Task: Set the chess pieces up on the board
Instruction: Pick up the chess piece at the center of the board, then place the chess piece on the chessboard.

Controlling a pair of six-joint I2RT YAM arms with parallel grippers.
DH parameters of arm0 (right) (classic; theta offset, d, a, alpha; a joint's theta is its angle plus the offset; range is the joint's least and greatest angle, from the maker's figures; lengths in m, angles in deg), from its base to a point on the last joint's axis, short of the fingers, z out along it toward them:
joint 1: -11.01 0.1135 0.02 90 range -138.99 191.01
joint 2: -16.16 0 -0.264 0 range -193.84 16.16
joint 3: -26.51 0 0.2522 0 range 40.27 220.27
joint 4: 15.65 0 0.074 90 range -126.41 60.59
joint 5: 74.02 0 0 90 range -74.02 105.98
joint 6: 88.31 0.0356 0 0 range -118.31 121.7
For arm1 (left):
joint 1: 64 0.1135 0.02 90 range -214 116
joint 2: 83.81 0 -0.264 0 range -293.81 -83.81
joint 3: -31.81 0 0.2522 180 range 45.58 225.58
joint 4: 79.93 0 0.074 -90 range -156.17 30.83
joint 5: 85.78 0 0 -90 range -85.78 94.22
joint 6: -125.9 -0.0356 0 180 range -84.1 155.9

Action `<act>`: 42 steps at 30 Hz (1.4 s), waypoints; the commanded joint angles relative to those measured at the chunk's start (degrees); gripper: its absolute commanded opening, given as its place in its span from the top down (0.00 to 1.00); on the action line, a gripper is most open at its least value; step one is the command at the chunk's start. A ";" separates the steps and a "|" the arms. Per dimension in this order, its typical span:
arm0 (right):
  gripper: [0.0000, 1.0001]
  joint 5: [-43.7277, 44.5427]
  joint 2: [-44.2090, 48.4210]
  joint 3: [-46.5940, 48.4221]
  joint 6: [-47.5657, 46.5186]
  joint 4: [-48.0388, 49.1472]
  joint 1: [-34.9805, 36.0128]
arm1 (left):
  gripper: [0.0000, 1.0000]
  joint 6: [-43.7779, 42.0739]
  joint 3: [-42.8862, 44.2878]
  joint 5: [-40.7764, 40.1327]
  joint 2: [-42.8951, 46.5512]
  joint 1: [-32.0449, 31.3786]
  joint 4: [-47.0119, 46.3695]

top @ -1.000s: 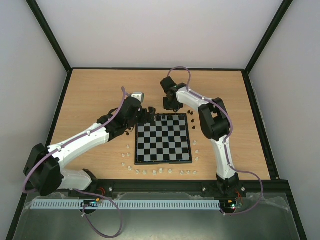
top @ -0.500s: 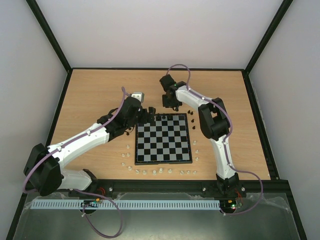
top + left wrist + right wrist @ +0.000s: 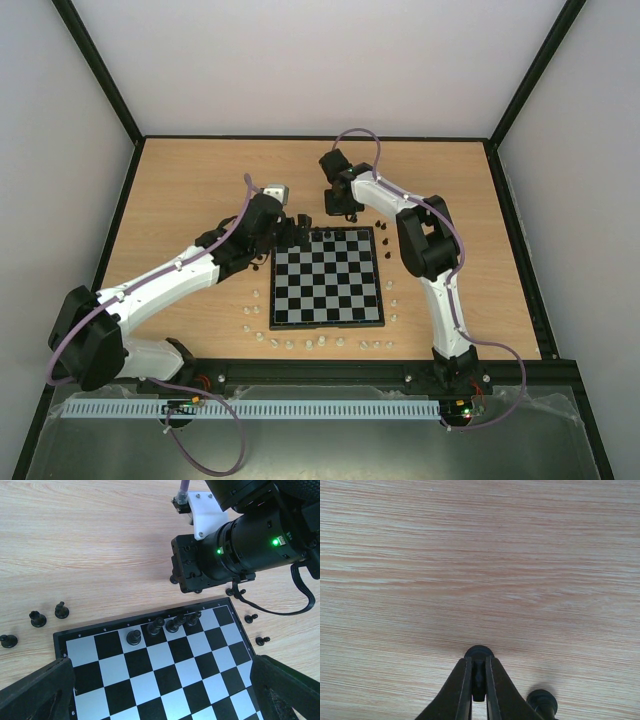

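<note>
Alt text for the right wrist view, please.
The right gripper is shut on a tiny black chess piece over the wooden table. A second black piece sits on the table just to the right, at the frame's bottom edge.

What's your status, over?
Right gripper: jaws shut on black chess piece, off board's far edge. Left gripper: jaws open, over board. Several black pieces on far row. Loose pieces nearby.

Light wooden table (image 3: 180, 190), grain running side to side. Tiny white translucent pieces (image 3: 290, 345) scattered in loose curved row near front edge. White walls (image 3: 320, 70), black frame posts (image 3: 95, 70). White slotted strip (image 3: 300, 409) along front.
</note>
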 commanded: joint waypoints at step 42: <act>0.97 2.23 25.56 -26.28 2.90 0.92 5.19 | 0.01 -0.05 -0.01 -1.09 -0.03 0.38 -1.13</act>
